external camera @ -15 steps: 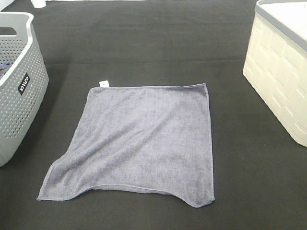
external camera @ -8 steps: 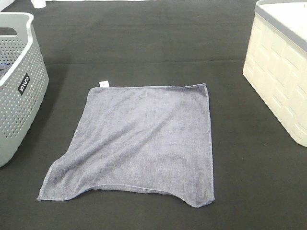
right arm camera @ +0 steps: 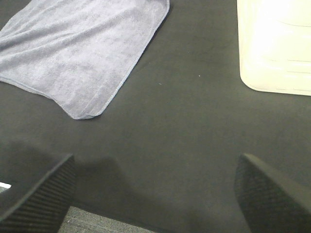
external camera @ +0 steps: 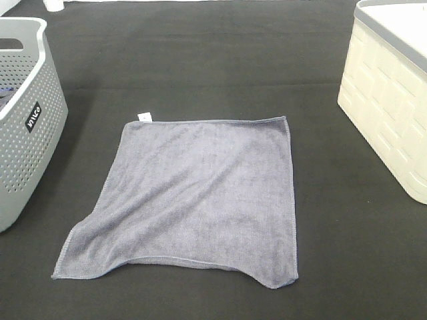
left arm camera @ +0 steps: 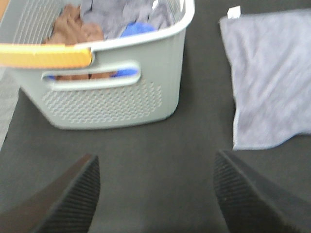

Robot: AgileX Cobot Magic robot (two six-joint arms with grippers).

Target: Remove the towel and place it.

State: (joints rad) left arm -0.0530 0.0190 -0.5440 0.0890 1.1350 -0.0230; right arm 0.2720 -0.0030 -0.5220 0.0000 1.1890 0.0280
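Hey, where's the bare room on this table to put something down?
Bare black mat between the towel and the cream basket, and across the far side beyond the towel. A narrower strip separates the towel from the grey basket, which already holds cloths.

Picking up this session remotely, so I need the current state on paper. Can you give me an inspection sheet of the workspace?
Surface: black mat, bare around the cloth.
Job's things: towel spread flat mid-table, near edge rippled, white tag at a far corner; ungripped.
Clutter: grey perforated basket at left, holding brown and blue cloths; cream basket at right.
Grippers: left end effector open, empty; right end effector open, empty, both off the towel.
Cables: nothing seen.
Surroundings: white object at the far left edge, grey floor past the mat's edge.
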